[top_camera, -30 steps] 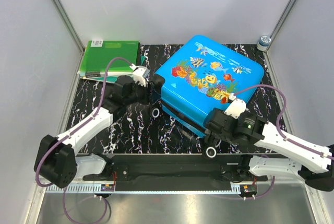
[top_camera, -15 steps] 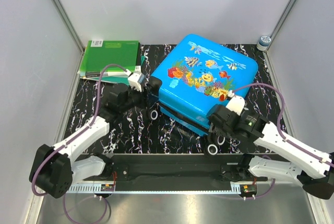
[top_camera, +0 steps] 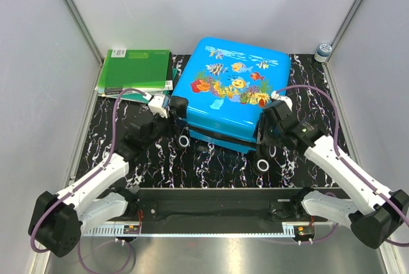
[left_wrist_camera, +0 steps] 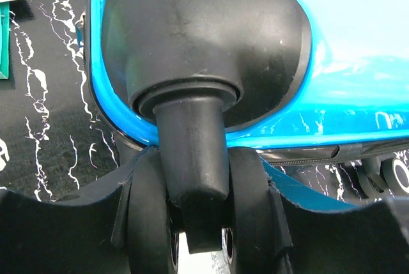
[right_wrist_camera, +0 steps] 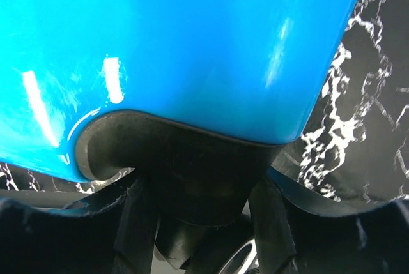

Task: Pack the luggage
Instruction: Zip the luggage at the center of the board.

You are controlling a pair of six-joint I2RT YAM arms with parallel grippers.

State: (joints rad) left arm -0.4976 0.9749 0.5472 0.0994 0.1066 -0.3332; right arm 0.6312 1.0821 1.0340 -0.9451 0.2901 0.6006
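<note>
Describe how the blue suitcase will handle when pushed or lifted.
Likely stiff and slippery: the suitcase shell looks hard and glossy. With it lying flat, its wheels sit sideways, so a push should probably slide it rather than roll it.

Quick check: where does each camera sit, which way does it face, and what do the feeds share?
Top external: above and behind the arm bases, facing down and forward over the table, luggage and green folders; both arms show, left gripper and right gripper at the luggage's near corners.
Left wrist: on the left wrist, facing a black wheel housing up close; its fingers flank the wheel stem.
Right wrist: on the right wrist, facing the luggage up close; its fingers flank another wheel housing.
Shared: all three show the luggage.
</note>
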